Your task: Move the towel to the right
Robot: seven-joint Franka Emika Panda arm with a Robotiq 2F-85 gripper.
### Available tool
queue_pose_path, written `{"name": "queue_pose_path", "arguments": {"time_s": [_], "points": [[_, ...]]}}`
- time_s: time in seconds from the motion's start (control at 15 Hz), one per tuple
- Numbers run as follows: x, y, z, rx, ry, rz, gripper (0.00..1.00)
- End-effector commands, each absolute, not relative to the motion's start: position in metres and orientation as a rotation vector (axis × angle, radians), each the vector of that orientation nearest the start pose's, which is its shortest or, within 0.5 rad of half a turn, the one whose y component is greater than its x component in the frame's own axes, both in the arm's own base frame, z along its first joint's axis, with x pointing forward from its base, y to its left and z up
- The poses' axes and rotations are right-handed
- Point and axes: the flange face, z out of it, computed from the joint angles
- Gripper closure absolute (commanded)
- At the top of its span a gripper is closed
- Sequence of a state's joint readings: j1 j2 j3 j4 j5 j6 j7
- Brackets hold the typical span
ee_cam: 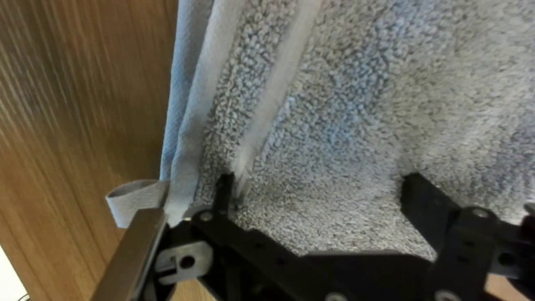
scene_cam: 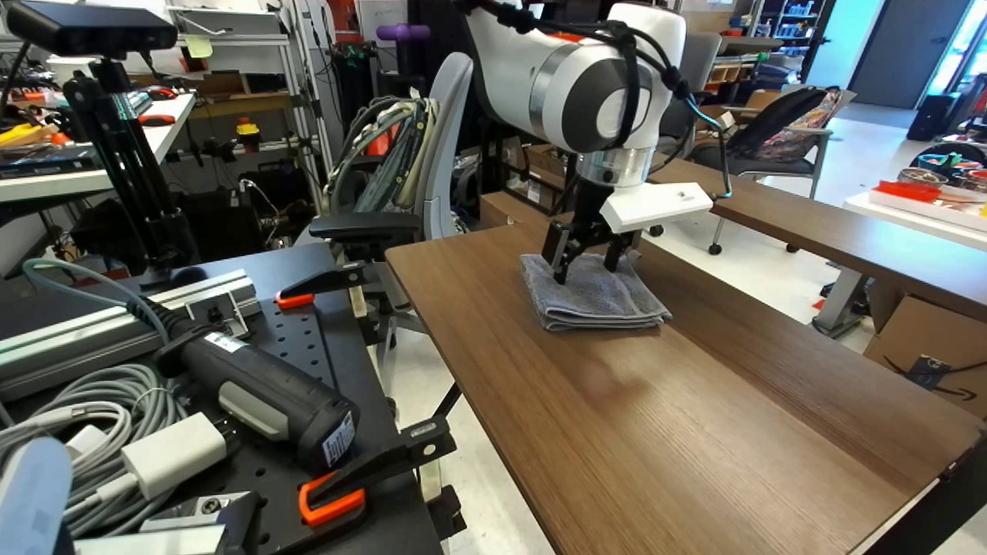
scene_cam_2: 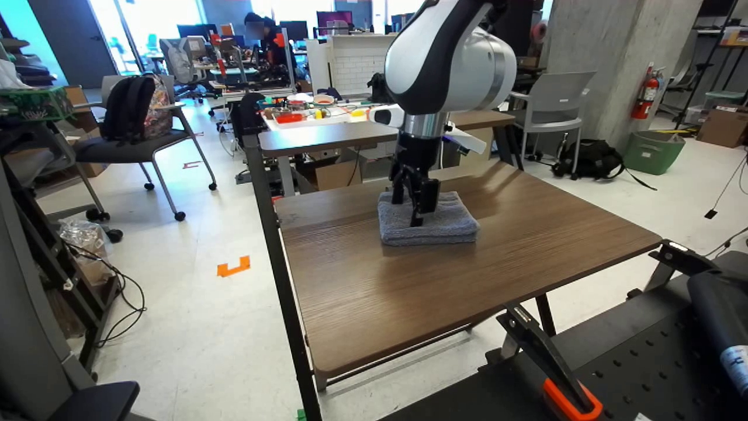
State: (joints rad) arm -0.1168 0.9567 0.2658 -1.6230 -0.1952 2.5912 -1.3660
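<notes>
Hand (scene_cam: 586, 274) stands wide over a folded grey towel (scene_cam: 613, 301)

The towel lies in flat layers, roughly square, wholly on the brown worktop (scene_cam: 694, 432); in both exterior views the wood shows around it. In the wrist view pale bands run along its left side, and a small fabric loop (ee_cam: 136, 201) sticks out from that edge over the wood.

The hand points down onto it, fingers (ee_cam: 430, 213) well apart, with a broad stretch of the cloth lying flat between them. One finger stands just beside a pale band, the other farther in on the rough pile; how firmly the tips press cannot be told.

Above, the white and grey arm (scene_cam: 570, 89) bends down to the wrist, dark cables (scene_cam: 634, 81) strapped along it and a white block (scene_cam: 655, 206) beside it.

Next to the worktop stands a black bench (scene_cam: 397, 512) carrying a black handheld device (scene_cam: 270, 379), coiled cables (scene_cam: 127, 385) and a white adapter (scene_cam: 173, 455), with orange-trimmed clamps (scene_cam: 405, 453) at its edge. Farther off, in an exterior view, a black backpack (scene_cam_2: 125, 108) rests on a chair (scene_cam_2: 134, 153), and a red fire extinguisher (scene_cam_2: 646, 96) hangs on a concrete pillar (scene_cam_2: 616, 58) near a green bin (scene_cam_2: 653, 155).
</notes>
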Motion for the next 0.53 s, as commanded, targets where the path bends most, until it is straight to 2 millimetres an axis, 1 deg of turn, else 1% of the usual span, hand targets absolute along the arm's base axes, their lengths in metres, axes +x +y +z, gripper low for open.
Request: {"name": "queue_pose_path", "arguments": {"time_s": [0.0, 0.2, 0.47], "points": [[0.675, 0.058, 0.066, -2.206, -2.048, -0.139, 0.0], [0.677, 0.038, 0.063, -2.245, -1.953, -0.116, 0.0], [0.674, 0.013, 0.065, -2.314, -1.848, -0.118, 0.0]]}}
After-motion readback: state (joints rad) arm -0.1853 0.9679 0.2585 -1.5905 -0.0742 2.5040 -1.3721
